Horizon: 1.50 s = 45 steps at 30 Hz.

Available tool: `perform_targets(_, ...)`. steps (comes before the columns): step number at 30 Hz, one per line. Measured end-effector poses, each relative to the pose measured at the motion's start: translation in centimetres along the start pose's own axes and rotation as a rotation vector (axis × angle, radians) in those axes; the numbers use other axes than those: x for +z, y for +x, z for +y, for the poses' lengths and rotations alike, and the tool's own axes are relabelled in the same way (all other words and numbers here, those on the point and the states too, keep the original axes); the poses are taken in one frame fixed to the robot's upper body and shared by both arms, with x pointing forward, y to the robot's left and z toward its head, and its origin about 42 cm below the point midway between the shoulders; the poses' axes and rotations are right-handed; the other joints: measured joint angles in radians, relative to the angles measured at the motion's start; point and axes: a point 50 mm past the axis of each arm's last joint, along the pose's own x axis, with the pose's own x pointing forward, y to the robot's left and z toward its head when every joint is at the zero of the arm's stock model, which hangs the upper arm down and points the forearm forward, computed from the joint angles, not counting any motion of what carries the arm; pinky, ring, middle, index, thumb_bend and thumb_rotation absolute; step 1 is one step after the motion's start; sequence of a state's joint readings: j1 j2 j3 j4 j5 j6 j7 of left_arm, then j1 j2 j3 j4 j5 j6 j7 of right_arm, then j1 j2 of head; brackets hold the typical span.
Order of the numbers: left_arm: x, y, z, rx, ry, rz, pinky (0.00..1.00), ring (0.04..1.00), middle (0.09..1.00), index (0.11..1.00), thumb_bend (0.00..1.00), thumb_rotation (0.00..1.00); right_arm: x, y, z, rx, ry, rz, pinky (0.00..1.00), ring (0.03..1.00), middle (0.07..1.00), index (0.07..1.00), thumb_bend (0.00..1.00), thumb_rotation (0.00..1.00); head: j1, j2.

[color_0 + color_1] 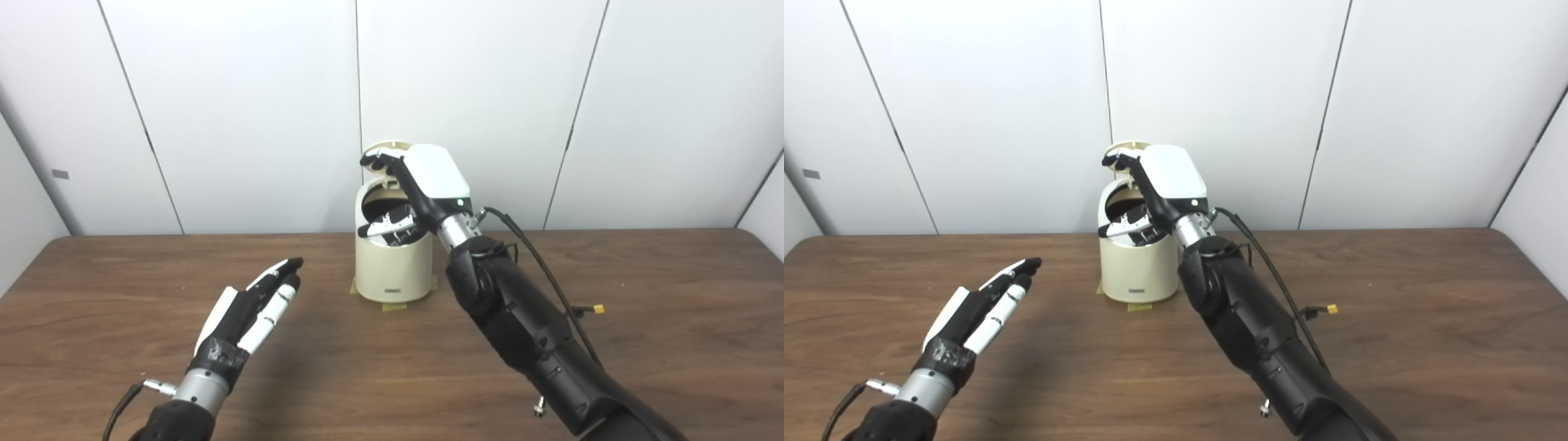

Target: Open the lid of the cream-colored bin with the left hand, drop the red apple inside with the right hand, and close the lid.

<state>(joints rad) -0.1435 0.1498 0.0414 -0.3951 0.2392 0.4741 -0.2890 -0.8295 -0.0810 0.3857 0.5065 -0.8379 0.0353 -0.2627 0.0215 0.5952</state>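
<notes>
The cream-colored bin [392,269] stands at the back middle of the wooden table [643,294]. Its lid [386,149] is swung up and stands behind the opening. My right hand [429,177] is at the bin's top, its fingertips [375,160] against the raised lid's edge and its thumb [392,223] over the dark opening. It holds nothing that I can see. No red apple shows in either view. My left hand [257,306] is open, fingers straight and pointing toward the bin, hovering over the table well to its left.
Yellow tape [395,305] marks the bin's base. A black cable with a yellow plug [597,309] hangs off my right forearm above the table. White wall panels [245,110] stand close behind the bin.
</notes>
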Motion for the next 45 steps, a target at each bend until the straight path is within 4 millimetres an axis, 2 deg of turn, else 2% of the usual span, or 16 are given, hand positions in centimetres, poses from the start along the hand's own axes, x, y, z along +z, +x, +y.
perform_targets(1,0.0,0.0,0.1,0.002,0.0,0.0,0.98,0.955,0.938,0.902,0.47,0.86,0.0,0.0,-0.1,-0.013,0.006,-0.004,0.63,0.659,0.617,0.613,0.86,0.19,0.0,0.0)
perform_targets(2,0.0,0.0,0.1,0.004,0.0,-0.001,0.98,0.954,0.937,0.899,0.47,0.86,0.0,0.0,-0.2,-0.024,0.016,-0.009,0.6,0.631,0.589,0.553,0.7,0.16,-0.002,0.002)
perform_targets(3,0.0,0.0,0.2,0.005,0.0,-0.001,0.98,0.953,0.936,0.898,0.47,0.86,0.0,0.0,-0.3,-0.037,0.027,-0.017,0.59,0.617,0.575,0.521,0.61,0.15,-0.002,0.002)
perform_targets(5,0.0,0.0,0.2,0.004,-0.001,-0.002,0.99,0.948,0.93,0.9,0.48,0.87,0.0,0.1,-0.5,-0.059,0.06,-0.027,0.49,0.533,0.515,0.478,0.54,0.03,-0.003,0.002)
perform_targets(10,0.0,0.0,0.3,-0.007,-0.002,0.0,0.98,0.951,0.933,0.904,0.46,0.85,-0.1,0.1,-1.1,-0.086,0.145,-0.02,0.36,0.412,0.495,0.511,0.52,0.0,-0.003,0.002)
perform_targets(18,0.1,0.0,0.4,-0.009,-0.008,-0.002,0.97,0.958,0.941,0.905,0.44,0.84,-0.1,-1.4,-2.2,-0.134,0.246,-0.011,0.35,0.39,0.498,0.515,0.52,0.0,0.002,0.003)
perform_targets(22,0.1,0.4,0.7,-0.004,-0.025,-0.008,0.9,0.928,0.923,0.894,0.46,0.79,0.1,-2.6,-3.5,-0.165,0.306,-0.009,0.35,0.393,0.495,0.509,0.52,0.0,0.009,0.002)
perform_targets(26,0.3,2.0,1.6,0.039,-0.059,-0.009,0.88,0.898,0.895,0.881,0.45,0.69,-0.3,-5.3,-4.8,-0.199,0.376,0.045,0.35,0.415,0.485,0.498,0.52,0.0,0.008,0.0)
perform_targets(29,1.1,4.4,2.3,0.075,-0.103,-0.025,0.88,0.896,0.894,0.89,0.46,0.72,-1.3,-8.6,-5.3,-0.21,0.464,0.176,0.38,0.431,0.479,0.506,0.52,0.0,0.002,-0.002)
perform_targets(31,1.7,6.0,2.7,0.081,-0.134,-0.039,0.87,0.887,0.888,0.889,0.49,0.73,-2.1,-11.1,-5.5,-0.209,0.563,0.3,0.43,0.505,0.484,0.496,0.53,0.01,0.0,-0.003)
perform_targets(33,2.9,7.7,3.1,0.083,-0.157,-0.063,0.87,0.88,0.881,0.886,0.49,0.75,-3.0,-13.2,-5.6,-0.199,0.703,0.441,0.5,0.555,0.573,0.495,0.51,0.13,-0.002,-0.003)
perform_targets(35,4.0,9.0,3.4,0.079,-0.173,-0.086,0.86,0.871,0.874,0.88,0.48,0.75,-3.7,-14.9,-5.6,-0.201,0.87,0.525,0.6,0.612,0.622,0.496,0.5,0.16,-0.005,-0.005)
perform_targets(36,4.5,9.8,3.4,0.077,-0.177,-0.092,0.85,0.867,0.87,0.877,0.48,0.76,-3.9,-15.7,-5.8,-0.207,0.944,0.538,0.7,0.658,0.654,0.58,0.55,0.48,-0.008,-0.005)
perform_targets(39,5.6,12.1,3.3,0.059,-0.164,-0.087,0.86,0.869,0.871,0.879,0.47,0.8,-3.9,-17.6,-6.2,-0.217,1.085,0.536,0.79,0.726,0.72,0.687,0.57,0.84,-0.014,-0.006)
perform_targets(42,7.2,13.8,3.0,0.022,-0.129,-0.103,0.87,0.875,0.878,0.884,0.47,0.81,-4.1,-19.7,-5.9,-0.232,1.139,0.567,0.82,0.8,0.792,0.763,0.55,0.98,-0.018,-0.005)
perform_targets(45,8.2,15.3,2.8,-0.005,-0.105,-0.103,0.86,0.883,0.889,0.888,0.47,0.8,-4.7,-21.9,-5.0,-0.228,1.167,0.629,0.85,0.853,0.847,0.827,0.59,1.0,-0.023,-0.006)
